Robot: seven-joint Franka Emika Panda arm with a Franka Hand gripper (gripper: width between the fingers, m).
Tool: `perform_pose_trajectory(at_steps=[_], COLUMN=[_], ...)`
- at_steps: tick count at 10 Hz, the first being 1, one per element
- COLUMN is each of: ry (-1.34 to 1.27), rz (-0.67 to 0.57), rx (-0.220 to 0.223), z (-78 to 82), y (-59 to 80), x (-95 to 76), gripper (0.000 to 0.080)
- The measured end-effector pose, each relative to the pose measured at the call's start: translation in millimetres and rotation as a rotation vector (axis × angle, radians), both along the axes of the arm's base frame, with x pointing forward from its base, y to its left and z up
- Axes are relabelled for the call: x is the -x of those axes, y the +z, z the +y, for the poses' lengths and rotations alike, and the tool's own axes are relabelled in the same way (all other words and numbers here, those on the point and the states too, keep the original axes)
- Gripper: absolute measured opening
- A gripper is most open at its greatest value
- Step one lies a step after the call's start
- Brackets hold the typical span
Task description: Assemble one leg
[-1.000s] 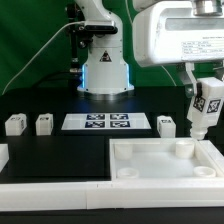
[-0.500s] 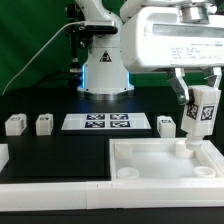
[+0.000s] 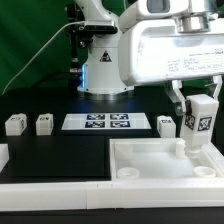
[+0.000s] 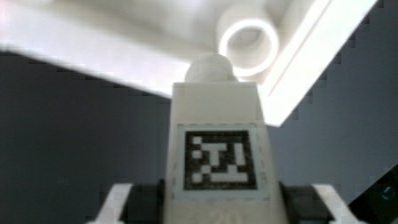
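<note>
Gripper: the gripper (image 3: 199,106) is clamped on the leg (image 3: 199,124); the wrist view shows a finger (image 4: 128,205) pressed to each flank
Leg: held off the table, over the far corner of the tray (image 3: 160,163) on the exterior view's right; its tag faces the camera
Long axis: close to upright, rounded peg end down; the wrist view looks along it to the tip
Key relation: the round socket (image 4: 249,42) lies just past the peg tip in the wrist view, not yet in line with it; whether tip and tray touch cannot be told
Next move, as a judgement: a small sideways shift to centre the peg over the socket, then straight down
Change: a second ago the leg hung higher, tilted and further to the exterior view's right; it has come down and straightened
Others: the spare legs (image 3: 44,124) and the marker board (image 3: 105,122) lie as before
</note>
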State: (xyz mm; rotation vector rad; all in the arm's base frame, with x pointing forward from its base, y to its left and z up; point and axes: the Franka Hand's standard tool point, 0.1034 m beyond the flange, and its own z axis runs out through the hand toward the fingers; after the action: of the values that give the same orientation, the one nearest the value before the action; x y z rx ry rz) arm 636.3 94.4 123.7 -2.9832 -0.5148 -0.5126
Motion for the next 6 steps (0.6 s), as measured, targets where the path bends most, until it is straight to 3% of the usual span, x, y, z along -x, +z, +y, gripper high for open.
perform_pose_trajectory(at_steps=[6], ry=[-0.031], rz=[0.003], rx=[-0.014], z=[6.8], y=[-4.1], x=[3.2], gripper=[0.0293])
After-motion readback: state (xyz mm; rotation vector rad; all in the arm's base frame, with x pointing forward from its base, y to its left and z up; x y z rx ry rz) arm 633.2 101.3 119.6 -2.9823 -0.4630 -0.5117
